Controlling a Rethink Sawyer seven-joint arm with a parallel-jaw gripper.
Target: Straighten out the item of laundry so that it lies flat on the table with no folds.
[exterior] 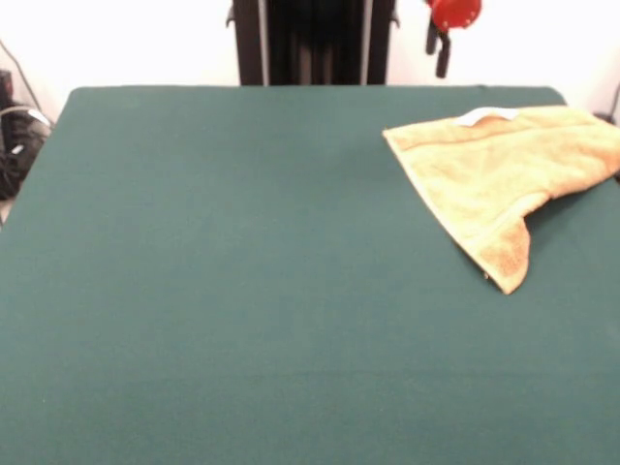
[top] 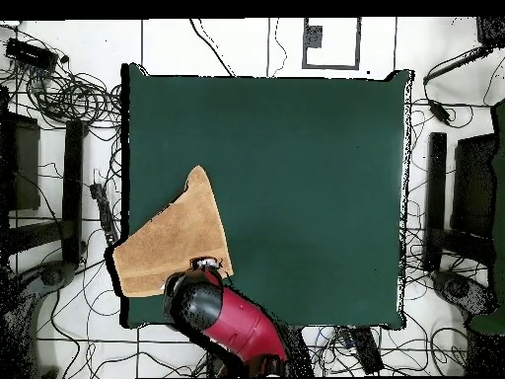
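Observation:
The orange-yellow towel (exterior: 504, 174) lies at the far right of the green table (exterior: 242, 291). It is folded over into a rough triangle, with a point towards the table's middle and its white tag (exterior: 484, 116) at the far edge. In the overhead view the towel (top: 173, 242) sits at the table's (top: 296, 178) lower left and slightly overhangs the left edge. My gripper (exterior: 442, 48) hangs at the picture's top, raised behind the towel's far edge and not touching it. In the overhead view the red and black arm (top: 222, 314) covers it beside the towel's corner.
The black pedestal (exterior: 310, 39) stands behind the table's far edge. Dark gear and cables (exterior: 15, 136) lie off the table's left side. In the overhead view, cables (top: 59, 89) and black stands (top: 434, 197) surround the table on the floor.

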